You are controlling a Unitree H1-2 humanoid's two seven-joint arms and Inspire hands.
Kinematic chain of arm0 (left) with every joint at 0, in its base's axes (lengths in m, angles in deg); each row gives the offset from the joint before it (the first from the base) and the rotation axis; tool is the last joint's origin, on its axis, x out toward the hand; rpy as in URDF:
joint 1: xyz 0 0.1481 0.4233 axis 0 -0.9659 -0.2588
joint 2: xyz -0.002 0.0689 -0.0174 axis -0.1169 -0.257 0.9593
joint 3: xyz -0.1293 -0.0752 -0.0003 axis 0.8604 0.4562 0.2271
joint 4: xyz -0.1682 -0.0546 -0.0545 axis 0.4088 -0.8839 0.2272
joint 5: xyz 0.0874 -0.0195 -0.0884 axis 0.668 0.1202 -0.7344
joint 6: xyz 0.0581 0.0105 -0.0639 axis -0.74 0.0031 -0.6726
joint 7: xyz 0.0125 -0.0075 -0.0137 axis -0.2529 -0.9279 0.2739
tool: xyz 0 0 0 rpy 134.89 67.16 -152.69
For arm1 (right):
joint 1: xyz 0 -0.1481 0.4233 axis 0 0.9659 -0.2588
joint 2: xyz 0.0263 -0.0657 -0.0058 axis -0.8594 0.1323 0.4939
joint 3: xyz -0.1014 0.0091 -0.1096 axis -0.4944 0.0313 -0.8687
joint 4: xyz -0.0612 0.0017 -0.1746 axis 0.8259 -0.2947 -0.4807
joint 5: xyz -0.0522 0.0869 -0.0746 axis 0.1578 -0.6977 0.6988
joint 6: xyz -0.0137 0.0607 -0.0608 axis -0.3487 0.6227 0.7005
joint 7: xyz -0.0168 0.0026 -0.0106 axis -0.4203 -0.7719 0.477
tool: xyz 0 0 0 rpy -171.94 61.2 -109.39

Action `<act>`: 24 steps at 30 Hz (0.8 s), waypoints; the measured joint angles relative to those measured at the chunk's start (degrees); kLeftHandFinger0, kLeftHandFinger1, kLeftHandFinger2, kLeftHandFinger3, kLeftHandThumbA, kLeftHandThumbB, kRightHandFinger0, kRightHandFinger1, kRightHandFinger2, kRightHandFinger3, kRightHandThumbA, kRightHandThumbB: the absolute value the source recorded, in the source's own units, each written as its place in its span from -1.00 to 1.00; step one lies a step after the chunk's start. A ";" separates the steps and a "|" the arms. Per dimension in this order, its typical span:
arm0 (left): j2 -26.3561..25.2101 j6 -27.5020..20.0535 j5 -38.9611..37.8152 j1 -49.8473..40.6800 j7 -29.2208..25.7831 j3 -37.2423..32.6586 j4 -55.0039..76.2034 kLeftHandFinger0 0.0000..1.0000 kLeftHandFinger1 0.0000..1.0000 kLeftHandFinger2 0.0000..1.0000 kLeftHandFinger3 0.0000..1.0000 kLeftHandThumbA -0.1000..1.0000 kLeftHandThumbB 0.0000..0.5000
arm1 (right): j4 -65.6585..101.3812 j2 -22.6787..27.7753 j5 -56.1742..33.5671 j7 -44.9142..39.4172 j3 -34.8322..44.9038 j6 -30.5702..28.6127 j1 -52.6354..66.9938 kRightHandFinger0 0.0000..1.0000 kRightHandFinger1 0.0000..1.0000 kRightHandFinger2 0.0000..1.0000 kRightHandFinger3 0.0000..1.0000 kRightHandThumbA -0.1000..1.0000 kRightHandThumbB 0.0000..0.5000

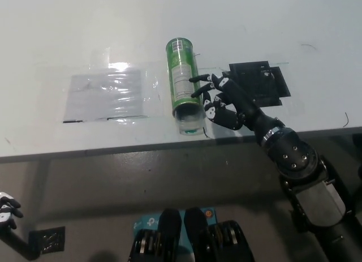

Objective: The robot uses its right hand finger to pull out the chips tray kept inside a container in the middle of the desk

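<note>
A: Green chips can (pixel 185 86) lies mid-desk, open mouth at the desk's (pixel 56 35) front edge, clear tray (pixel 191 125) peeking out. Right hand (pixel 225 103) beside it, fingers spread, holding nothing.
B: Risk?
A: A sideways nudge probably rolls it. Left hand (pixel 7 208) idles lower left; grip unclear.

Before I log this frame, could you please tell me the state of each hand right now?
Left hand: white, low at the lower left edge; cannot be told.
Right hand: black, open, fingers spread beside the green cylindrical chips container, holding nothing.
</note>
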 measured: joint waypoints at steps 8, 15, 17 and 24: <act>-1.17 0.58 -0.01 0.50 0.09 0.08 0.29 -0.48 -0.43 -0.25 0.35 -1.00 -0.97 | -4.64 -0.14 1.22 -0.15 -0.98 -2.58 0.34 -0.84 -0.75 0.14 0.47 -1.00 -0.31; -2.48 1.13 -0.01 0.88 0.94 0.07 0.60 -0.51 -0.50 -0.34 0.31 -1.00 -0.95 | -8.16 -2.49 2.78 -0.09 -3.14 -5.28 0.72 -0.68 -0.56 0.06 0.41 -1.00 -0.20; -2.53 1.33 -0.01 0.89 0.96 0.08 0.71 -0.51 -0.48 -0.30 0.33 -1.00 -0.99 | -8.83 -3.23 3.53 0.18 -3.60 -5.94 0.72 -0.65 -0.54 0.04 0.37 -1.00 -0.19; -2.86 1.59 0.03 1.06 1.06 0.06 1.16 -0.45 -0.43 -0.29 0.33 -1.00 -0.96 | -11.69 -3.41 5.06 1.10 -3.90 -9.06 0.39 -0.56 -0.43 0.11 0.42 -1.00 -0.27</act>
